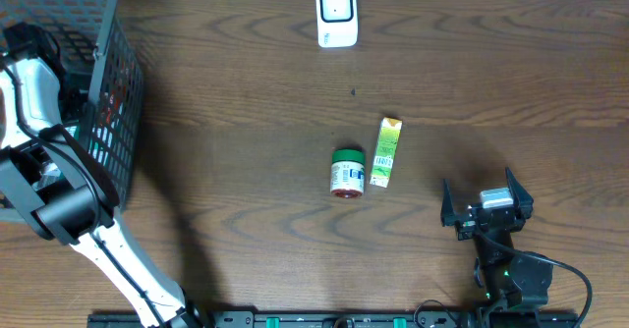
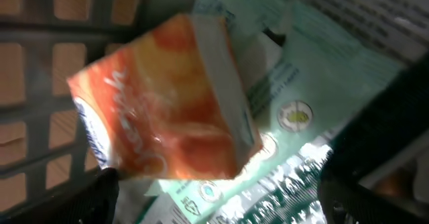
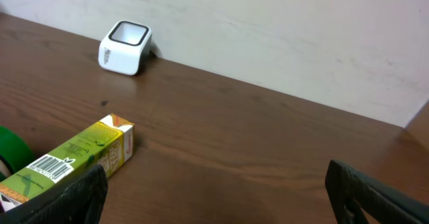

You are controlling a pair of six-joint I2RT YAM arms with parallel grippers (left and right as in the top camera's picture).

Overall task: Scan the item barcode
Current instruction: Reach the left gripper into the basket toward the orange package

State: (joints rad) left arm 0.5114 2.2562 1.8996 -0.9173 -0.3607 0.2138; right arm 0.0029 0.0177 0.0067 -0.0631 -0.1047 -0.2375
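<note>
In the left wrist view an orange carton (image 2: 167,103) lies tilted inside the basket on top of pale green and white packets (image 2: 295,90). My left gripper (image 2: 221,204) hangs open just above them, one finger on each side of the frame, and grips nothing. The white scanner (image 1: 336,14) stands at the table's far edge. My right gripper (image 1: 478,181) rests open and empty over bare table at the front right, seen with wide jaws (image 3: 214,190) in its wrist view.
The grey mesh basket (image 1: 108,92) fills the far left corner, with my left arm reaching into it. A green carton (image 1: 386,152) with its barcode up (image 3: 52,165) and a green-lidded jar (image 1: 347,173) lie mid-table, left of the right gripper.
</note>
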